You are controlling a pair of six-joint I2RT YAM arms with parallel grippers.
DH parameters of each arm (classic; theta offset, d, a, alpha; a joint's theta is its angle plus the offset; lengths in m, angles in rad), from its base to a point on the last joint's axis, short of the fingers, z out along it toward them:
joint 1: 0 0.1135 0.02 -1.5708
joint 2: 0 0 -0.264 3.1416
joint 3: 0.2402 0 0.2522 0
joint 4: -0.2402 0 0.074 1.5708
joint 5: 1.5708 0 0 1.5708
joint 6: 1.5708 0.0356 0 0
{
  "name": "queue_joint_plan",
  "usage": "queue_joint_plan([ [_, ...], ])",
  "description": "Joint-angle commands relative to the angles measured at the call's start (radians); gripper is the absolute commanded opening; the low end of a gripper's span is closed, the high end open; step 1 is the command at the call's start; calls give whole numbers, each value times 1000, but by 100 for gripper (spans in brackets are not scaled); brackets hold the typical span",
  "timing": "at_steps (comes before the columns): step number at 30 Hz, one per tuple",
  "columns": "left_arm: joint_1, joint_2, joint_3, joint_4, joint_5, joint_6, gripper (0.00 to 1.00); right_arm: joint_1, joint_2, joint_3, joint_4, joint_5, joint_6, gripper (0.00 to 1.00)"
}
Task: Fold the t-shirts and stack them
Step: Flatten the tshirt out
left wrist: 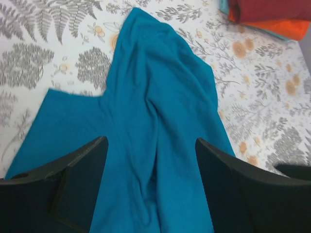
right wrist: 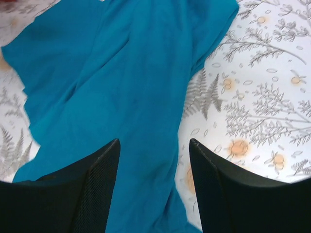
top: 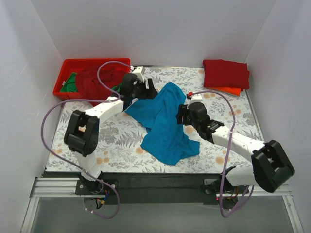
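A bright teal-blue t-shirt lies rumpled and twisted in the middle of the floral table. My left gripper hovers over the shirt's far left part. In the left wrist view that gripper is open, with teal cloth below the gap and nothing held. My right gripper hangs at the shirt's right edge. It is also open, straddling the cloth's edge. A folded dark red shirt lies on an orange one at the back right.
A red plastic tray at the back left holds a crumpled dark red shirt and a green one. White walls close in the table on the left, back and right. The folded stack shows at the top right of the left wrist view.
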Motion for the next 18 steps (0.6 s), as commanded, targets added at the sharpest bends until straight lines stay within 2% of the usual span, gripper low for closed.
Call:
queue_joint_plan([
  [1, -14, -148, -221, 52, -1, -61, 72, -58, 110, 80, 54, -38, -45, 66],
  [5, -34, -277, -401, 78, 25, -107, 72, -138, 257, 194, 78, -121, -62, 66],
  [11, -55, -435, -581, 83, -13, -166, 73, -180, 365, 245, 133, -213, -96, 67],
  [18, -55, -437, -619, 103, 21, -176, 76, -195, 452, 311, 135, -225, -111, 66],
])
